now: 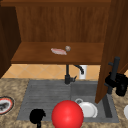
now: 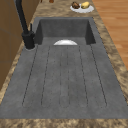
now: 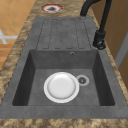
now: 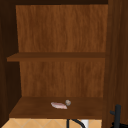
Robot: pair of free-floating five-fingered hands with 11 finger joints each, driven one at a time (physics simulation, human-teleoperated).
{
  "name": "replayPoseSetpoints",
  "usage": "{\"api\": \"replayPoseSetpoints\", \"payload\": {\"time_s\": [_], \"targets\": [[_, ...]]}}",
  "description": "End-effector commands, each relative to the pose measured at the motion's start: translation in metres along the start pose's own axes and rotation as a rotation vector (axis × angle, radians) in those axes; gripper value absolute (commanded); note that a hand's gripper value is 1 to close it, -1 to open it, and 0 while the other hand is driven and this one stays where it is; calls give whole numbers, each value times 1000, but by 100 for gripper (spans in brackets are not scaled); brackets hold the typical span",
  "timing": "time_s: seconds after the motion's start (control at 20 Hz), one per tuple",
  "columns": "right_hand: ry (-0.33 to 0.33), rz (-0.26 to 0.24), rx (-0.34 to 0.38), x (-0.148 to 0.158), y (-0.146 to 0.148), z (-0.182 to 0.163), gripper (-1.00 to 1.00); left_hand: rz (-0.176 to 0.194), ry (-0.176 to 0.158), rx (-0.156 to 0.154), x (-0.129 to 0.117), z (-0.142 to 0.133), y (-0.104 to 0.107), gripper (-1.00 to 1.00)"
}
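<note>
My right hand is at the right, its fingers curled round the black vertical handle of the open cabinet door; the handle's top rises in the upper view. My left hand hangs low at the front left, over the sink's drainboard and beside a big red round thing. On the cabinet's lower shelf lie a pink piece of food and a small grey ball, which also appear as the pink piece and ball.
A white plate lies in the sink basin next to the drain. The black faucet stands behind the basin. A rimmed plate sits on the left counter, and a plate of food on the far counter.
</note>
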Motion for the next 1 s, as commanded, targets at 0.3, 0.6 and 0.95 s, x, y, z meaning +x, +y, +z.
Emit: {"api": "replayPoseSetpoints", "payload": {"time_s": [0.3,0.6,0.95], "targets": [[-3,-6,61,-10,-73,-7,100,0,0,0,0,0,0,0],[-10,-6,120,-12,-117,-12,100,0,0,0,0,0,0,0],[-21,-2,175,-16,-170,-23,100,0,0,0,0,0,0,0]]}}
